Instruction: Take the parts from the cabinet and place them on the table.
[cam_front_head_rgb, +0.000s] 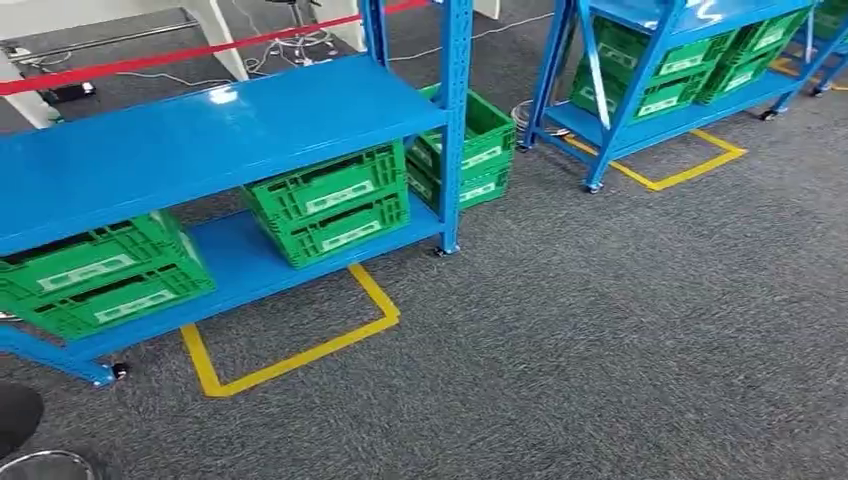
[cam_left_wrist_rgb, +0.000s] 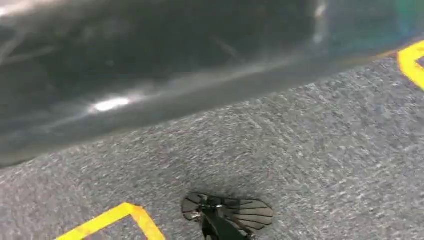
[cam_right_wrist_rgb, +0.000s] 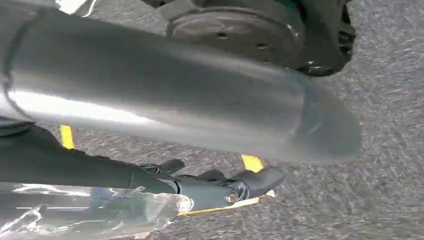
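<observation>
You are looking down from the head view at a blue rack (cam_front_head_rgb: 200, 140) standing on grey carpet (cam_front_head_rgb: 600, 340), with its feet sitting outside an outline of yellow tape (cam_front_head_rgb: 300, 352). On its lower shelf two stacks of green crates (cam_front_head_rgb: 330, 205) are resting well apart, one near the right post and the other towards the left end, and one more stack is sitting on the floor just behind that right post. A second blue rack (cam_front_head_rgb: 655, 125) is standing well apart to the right, carrying more green crates and marked off by its own yellow outline. A red strip (cam_front_head_rgb: 150, 60) is running across the far side above the near rack. In the right wrist view you are seeing the right hand (cam_right_wrist_rgb: 215, 187) hanging over the carpet below a silver arm tube (cam_right_wrist_rgb: 150, 100), its dark fingers (cam_right_wrist_rgb: 260, 179) reaching out fairly straight. A clear plastic bag (cam_right_wrist_rgb: 85, 212) is lying tight against the underside of that hand; the picture is blurred, but the hand looks to be gripping it. What is inside the bag is too smeared to make out. I cannot tell you the state of the left hand; its wrist view is looking down at carpet and yellow tape.
</observation>
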